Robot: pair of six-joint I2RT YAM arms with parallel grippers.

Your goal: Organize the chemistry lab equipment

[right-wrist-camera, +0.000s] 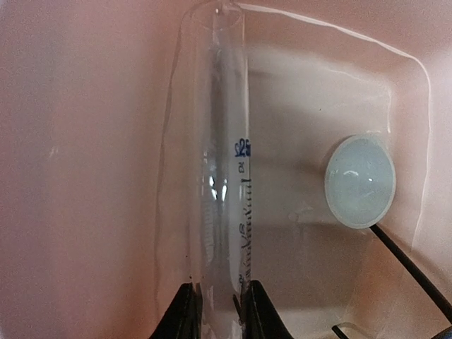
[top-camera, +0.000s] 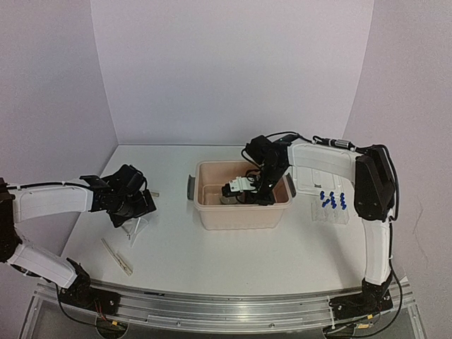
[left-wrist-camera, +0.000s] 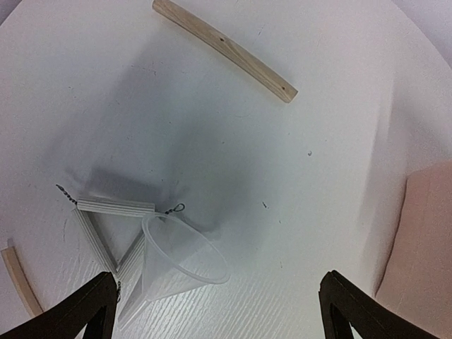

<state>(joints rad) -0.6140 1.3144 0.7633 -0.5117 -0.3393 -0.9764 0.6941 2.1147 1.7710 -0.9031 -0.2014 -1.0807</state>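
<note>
Your left claw (left-wrist-camera: pixel 217 282) hangs with its fingers wide apart above the clear funnel (left-wrist-camera: pixel 176 258). The funnel lies on its side on the counter (left-wrist-camera: pixel 282 176), against a ribbed wire triangle (left-wrist-camera: pixel 113 233). At centre, your right claw (right-wrist-camera: pixel 221 311) is down inside the beige tub (top-camera: pixel 244 215), clamped on a clear graduated tube (right-wrist-camera: pixel 222 141) with blue markings. Right of the tub, the blue-capped tubes (top-camera: pixel 330 200) stand in their clear rack (top-camera: pixel 332 215).

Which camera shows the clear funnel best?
The left wrist view: the clear funnel lies on its side, close and sharp. The top external view gives only a faint glint by the left gripper; the right wrist view shows nothing.
</note>
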